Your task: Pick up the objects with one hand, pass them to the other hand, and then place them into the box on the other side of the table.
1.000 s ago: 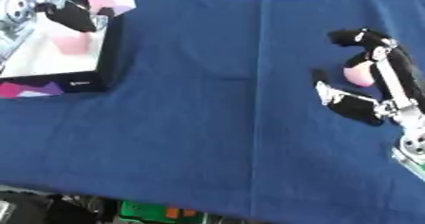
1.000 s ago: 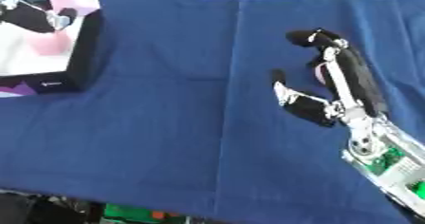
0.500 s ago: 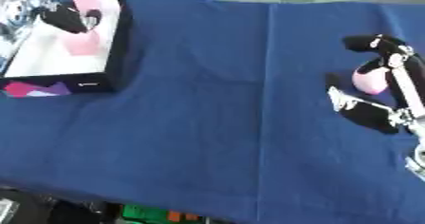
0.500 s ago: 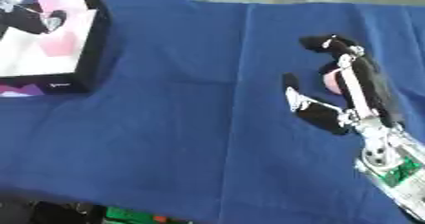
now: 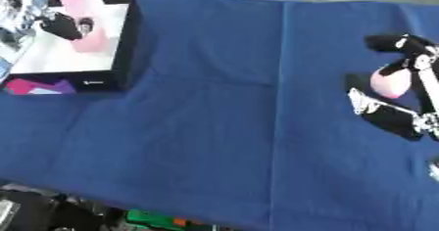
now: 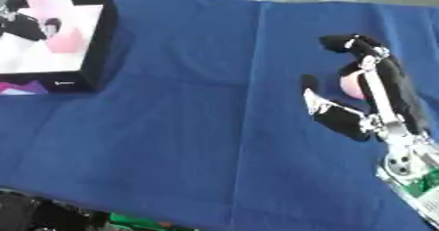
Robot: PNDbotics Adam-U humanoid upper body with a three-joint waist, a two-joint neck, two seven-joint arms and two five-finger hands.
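The right hand (image 6: 364, 95) at 3 o'clock has fingers apart above a pink object (image 5: 390, 83) on the blue cloth (image 5: 223, 117), so it should probably reach down and grasp it before passing toward the left hand (image 5: 60, 24), fingers unclear, over the box (image 5: 111, 80) at 10.

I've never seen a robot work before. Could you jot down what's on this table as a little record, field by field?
surface: table under a blue cloth
right hand: over the cloth at the right side, fingers apart above a pink object
left hand: at the far left, over the box; whether its fingers are open or shut cannot be told
box: black-sided, white inside, at the far left corner
in the box: a pink item beside the left hand
handover: not yet made for the object under the right hand
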